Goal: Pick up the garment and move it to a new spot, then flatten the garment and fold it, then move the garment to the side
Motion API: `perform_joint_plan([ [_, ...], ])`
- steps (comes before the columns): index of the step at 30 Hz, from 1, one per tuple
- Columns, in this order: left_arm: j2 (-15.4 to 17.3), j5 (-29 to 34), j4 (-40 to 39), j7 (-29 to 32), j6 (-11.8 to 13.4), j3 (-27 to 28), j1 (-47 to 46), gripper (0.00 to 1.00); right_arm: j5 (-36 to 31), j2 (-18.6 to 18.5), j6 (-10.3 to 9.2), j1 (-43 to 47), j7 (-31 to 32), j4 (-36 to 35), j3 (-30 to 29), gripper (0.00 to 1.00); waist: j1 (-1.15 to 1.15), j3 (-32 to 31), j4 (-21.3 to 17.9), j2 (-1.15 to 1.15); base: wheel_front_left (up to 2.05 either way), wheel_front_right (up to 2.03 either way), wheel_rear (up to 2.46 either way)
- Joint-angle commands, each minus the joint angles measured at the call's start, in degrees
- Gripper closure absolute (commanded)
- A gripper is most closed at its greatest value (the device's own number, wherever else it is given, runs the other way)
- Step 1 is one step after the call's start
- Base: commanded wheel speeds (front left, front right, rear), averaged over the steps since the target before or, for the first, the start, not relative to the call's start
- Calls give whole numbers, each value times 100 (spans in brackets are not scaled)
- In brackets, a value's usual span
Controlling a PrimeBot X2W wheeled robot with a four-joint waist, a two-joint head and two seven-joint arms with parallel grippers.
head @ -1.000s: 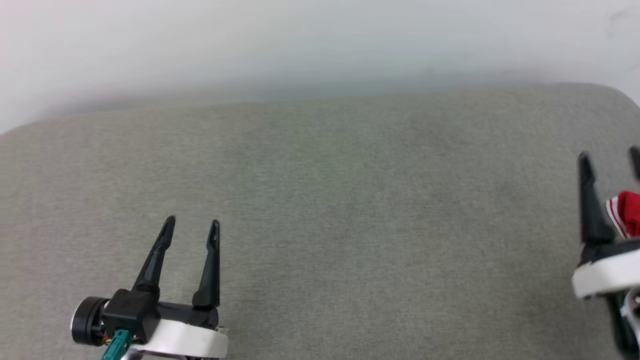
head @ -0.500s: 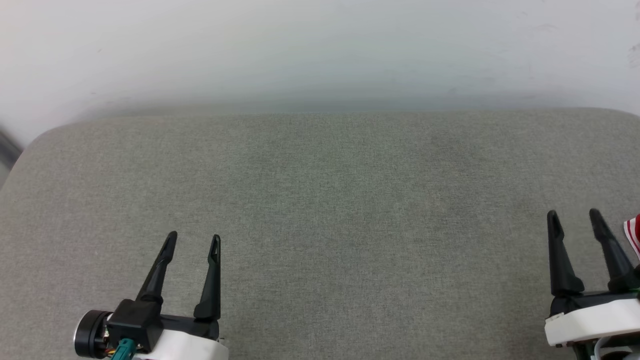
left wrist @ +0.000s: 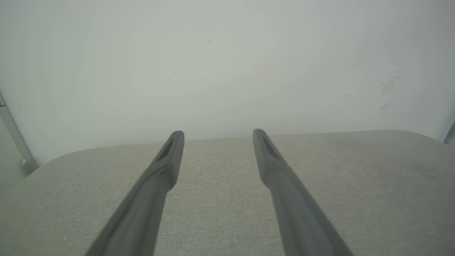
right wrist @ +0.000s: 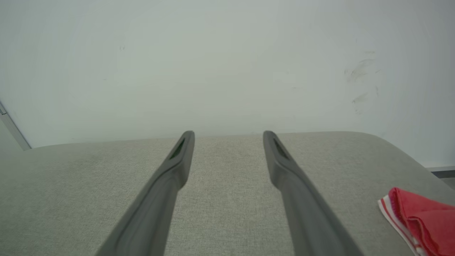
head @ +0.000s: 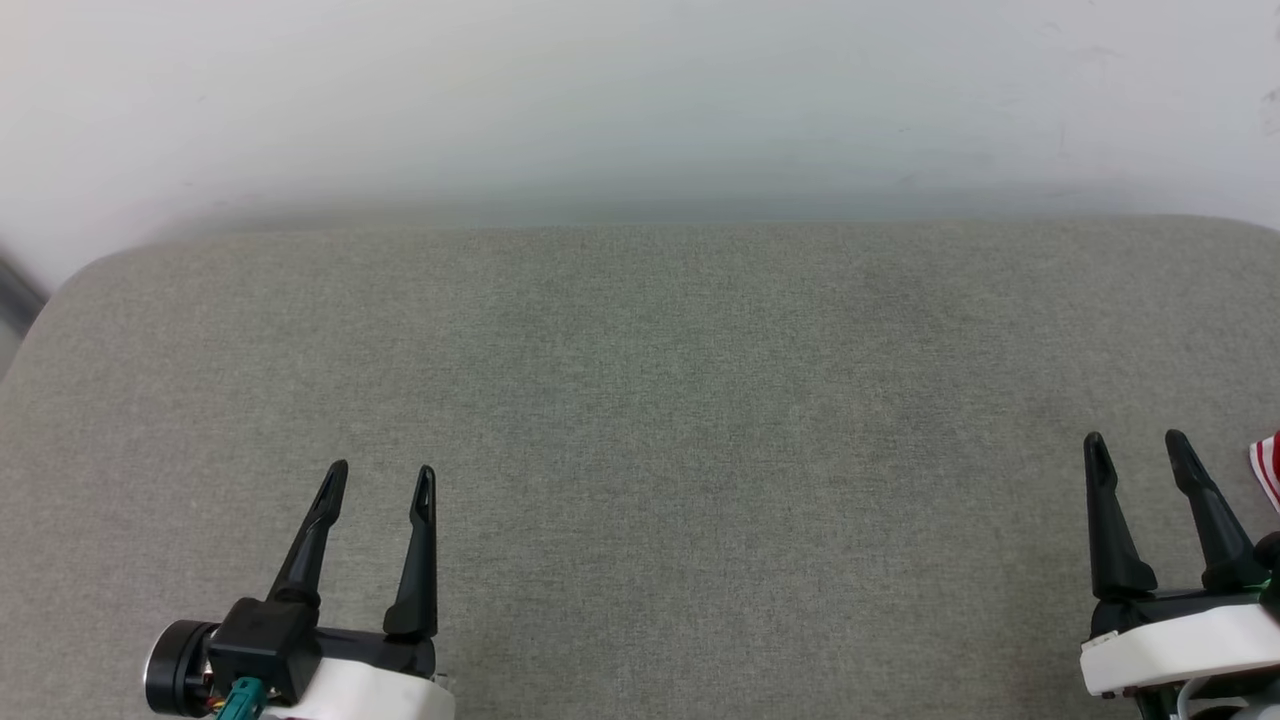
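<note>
The garment (right wrist: 419, 217), red with white-and-red striped trim, lies on the grey cushion at the lower right of the right wrist view; a sliver of the garment (head: 1268, 470) peeks in at the head view's right edge. My right gripper (head: 1135, 448) stands open just left of it, apart from the cloth, nothing between its fingers (right wrist: 170, 177). My left gripper (head: 381, 476) is open at the lower left over bare cushion, far from the garment. Its fingers (left wrist: 167, 167) hold nothing.
The grey fabric cushion (head: 660, 400) spreads across the head view, with rounded far corners. A white wall (head: 640, 90) rises right behind its far edge. A dark strip (head: 15, 290) shows at the far left beyond the cushion's corner.
The head camera has swung left and settled, so the garment slid toward the right edge. The right gripper came down and in beside it. Both grippers stayed open.
</note>
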Motion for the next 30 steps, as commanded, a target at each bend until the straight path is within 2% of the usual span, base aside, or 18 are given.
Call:
perform_joint_plan([
  [1,-7,3,-23,16,-16,-16,0,0,17,-37,-2,-61,-44,11,6,0,1,-6,0,0,0,0,0],
  [19,-30,-38,26,16,-20,58,85,0,181,-51,-2,30,-92,-24,76,0,1,-87,-3,0,0,0,0],
  [20,-23,-32,46,-3,-18,54,38,100,132,-21,1,10,-87,10,74,100,1,-88,-3,0,0,0,0],
  [23,-29,-37,205,-1,-18,43,91,100,135,33,1,92,-76,163,96,100,1,-90,-3,0,0,0,0],
  [30,17,-935,287,151,0,39,20,100,888,83,1,22,95,252,73,100,1,-104,-6,0,0,0,0],
])
